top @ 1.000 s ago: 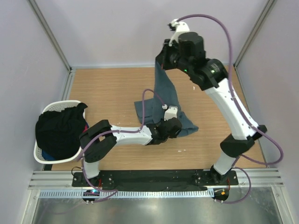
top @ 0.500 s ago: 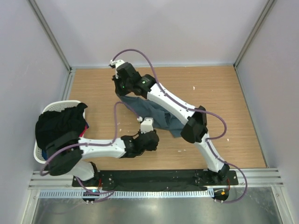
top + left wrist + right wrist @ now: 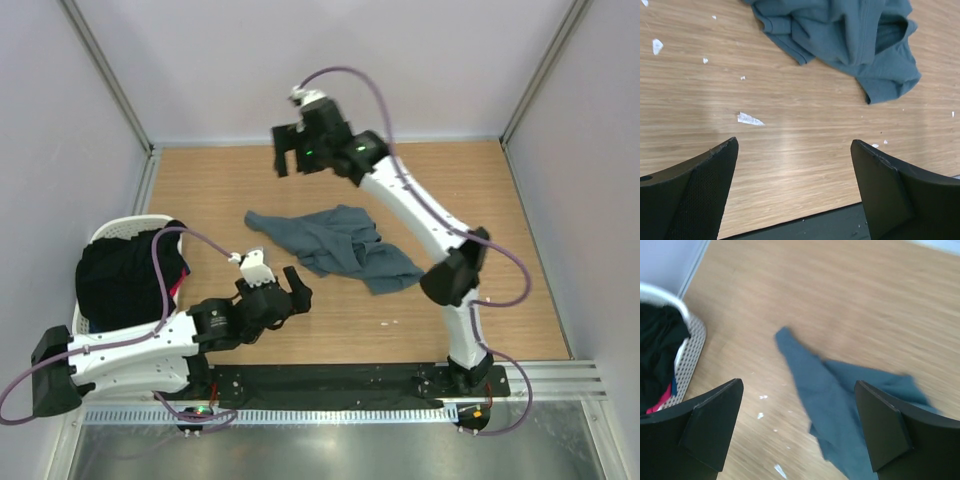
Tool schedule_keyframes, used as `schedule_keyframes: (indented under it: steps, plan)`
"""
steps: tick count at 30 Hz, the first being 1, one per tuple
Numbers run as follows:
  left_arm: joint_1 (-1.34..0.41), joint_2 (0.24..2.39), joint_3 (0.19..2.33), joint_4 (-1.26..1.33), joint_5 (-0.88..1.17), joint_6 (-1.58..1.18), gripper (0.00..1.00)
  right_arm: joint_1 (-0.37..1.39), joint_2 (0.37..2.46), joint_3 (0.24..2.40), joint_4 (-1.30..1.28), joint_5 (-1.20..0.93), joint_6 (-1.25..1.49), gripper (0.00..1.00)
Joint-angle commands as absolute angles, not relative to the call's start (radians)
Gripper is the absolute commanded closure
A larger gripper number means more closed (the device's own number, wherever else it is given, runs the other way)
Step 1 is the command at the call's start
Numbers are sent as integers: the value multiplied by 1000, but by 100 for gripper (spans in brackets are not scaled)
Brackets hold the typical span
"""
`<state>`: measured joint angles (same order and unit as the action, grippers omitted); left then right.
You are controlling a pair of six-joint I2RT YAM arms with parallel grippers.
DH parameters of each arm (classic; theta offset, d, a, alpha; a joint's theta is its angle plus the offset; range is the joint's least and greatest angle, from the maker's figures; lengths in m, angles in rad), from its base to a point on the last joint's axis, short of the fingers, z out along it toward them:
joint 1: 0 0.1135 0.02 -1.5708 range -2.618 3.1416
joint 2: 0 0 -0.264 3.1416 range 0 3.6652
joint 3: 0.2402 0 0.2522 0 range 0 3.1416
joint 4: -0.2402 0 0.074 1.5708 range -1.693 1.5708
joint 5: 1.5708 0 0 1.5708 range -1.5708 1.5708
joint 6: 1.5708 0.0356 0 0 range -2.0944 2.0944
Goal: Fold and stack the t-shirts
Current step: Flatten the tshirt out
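A slate blue-grey t-shirt lies crumpled in the middle of the wooden table, held by nothing. In the left wrist view the t-shirt lies ahead of my left gripper, whose jaws stand wide apart over bare wood near the table's front edge. From above, my left gripper sits just near-left of the cloth. My right gripper hangs high over the far side, open and empty. Its wrist view looks down on the t-shirt between spread jaws.
A white laundry basket stands at the table's left edge, heaped with black clothing. The basket also shows at the left of the right wrist view. Small white flecks dot the wood. Walls close in the far side and both flanks.
Both grippers opened. The right one let go of the t-shirt, which dropped into a crumpled heap, and came down. The left one released the cloth and drew back to the near left.
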<state>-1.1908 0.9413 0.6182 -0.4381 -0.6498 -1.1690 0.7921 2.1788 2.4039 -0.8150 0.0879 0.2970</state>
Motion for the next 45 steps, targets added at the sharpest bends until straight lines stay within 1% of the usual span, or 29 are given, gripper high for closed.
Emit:
schedule_keyframes:
  steps: [1, 2, 4, 5, 7, 8, 9, 10, 11, 12, 14, 15, 16, 19, 23, 28, 29, 32, 33, 34, 35, 36, 37, 39, 40, 41, 42, 44, 45]
  plan:
    - [-1190, 937, 655, -440, -762, -1164, 4, 660, 1903, 2291, -822, 181, 342, 0]
    - [-1189, 990, 673, -430, -771, -1145, 4, 646, 1869, 2242, -827, 277, 339, 0]
    - [-1184, 1072, 771, -439, -776, -1100, 3, 599, 1813, 2105, -841, 348, 342, 0]
    - [-1180, 1157, 813, -439, -772, -1085, 3, 580, 1751, 2053, -850, 376, 362, 0]
    - [-1175, 1253, 886, -437, -758, -1046, 2, 511, 1677, 1852, -832, 374, 385, 0]
    - [-1169, 1296, 967, -440, -755, -1040, 2, 488, 1593, 1771, -812, 373, 394, 0]
    - [-1151, 1384, 1038, -445, -735, -1032, 2, 438, 1542, 1612, -772, 364, 409, 1]
    - [-1135, 1420, 1038, -445, -720, -1032, 2, 437, 1498, 1535, -753, 357, 413, 0]
    - [-1120, 1463, 1095, -446, -704, -1031, 2, 383, 1459, 1461, -735, 342, 419, 1]
    - [-1082, 1527, 1124, -446, -680, -1032, 2, 359, 1374, 1336, -709, 312, 426, 1]
    - [-1051, 1592, 1170, -449, -632, -1037, 3, 321, 1300, 1225, -675, 256, 411, 6]
    - [-1037, 1618, 1216, -446, -623, -1035, 4, 307, 1245, 1130, -642, 230, 388, 8]
    - [-1016, 1670, 1236, -437, -614, -1029, 4, 307, 1218, 1090, -623, 178, 381, 10]
    - [-994, 1764, 1327, -433, -597, -1003, 6, 305, 1184, 961, -571, 135, 386, 11]
    - [-956, 1859, 1397, -448, -582, -1011, 10, 304, 1256, 868, -546, 173, 439, 16]
    - [-919, 1920, 1410, -445, -560, -1052, 26, 304, 1324, 815, -517, 186, 497, 24]
    - [-914, 1927, 1402, -443, -563, -1057, 27, 304, 1325, 804, -488, 180, 508, 24]
    - [-904, 1939, 1365, -384, -540, -1042, 38, 304, 1328, 764, -442, 141, 521, 27]
    - [-899, 1937, 1355, -365, -531, -1034, 44, 304, 1333, 750, -414, 124, 531, 28]
    - [-890, 1937, 1350, -348, -520, -1028, 57, 304, 1336, 744, -399, 109, 534, 30]
    - [-885, 1937, 1348, -351, -514, -1026, 65, 304, 1344, 739, -384, 101, 537, 31]
    - [-878, 1934, 1342, -351, -506, -1023, 77, 304, 1359, 727, -356, 92, 543, 35]
    - [-864, 1930, 1341, -359, -493, -1020, 82, 304, 1370, 724, -345, 77, 548, 39]
    - [-847, 1913, 1327, -374, -477, -1014, 100, 305, 1394, 726, -328, 64, 552, 45]
    - [-832, 1881, 1318, -389, -469, -1008, 100, 304, 1411, 729, -330, 63, 555, 53]
    - [-825, 1859, 1309, -394, -462, -994, 100, 304, 1413, 732, -339, 66, 555, 59]
    - [-821, 1836, 1284, -396, -462, -980, 100, 304, 1411, 735, -344, 69, 554, 70]
    - [-810, 1755, 1263, -406, -460, -951, 100, 304, 1379, 739, -366, 72, 546, 82]
    - [-804, 1729, 1252, -422, -459, -945, 100, 304, 1365, 750, -379, 74, 545, 95]
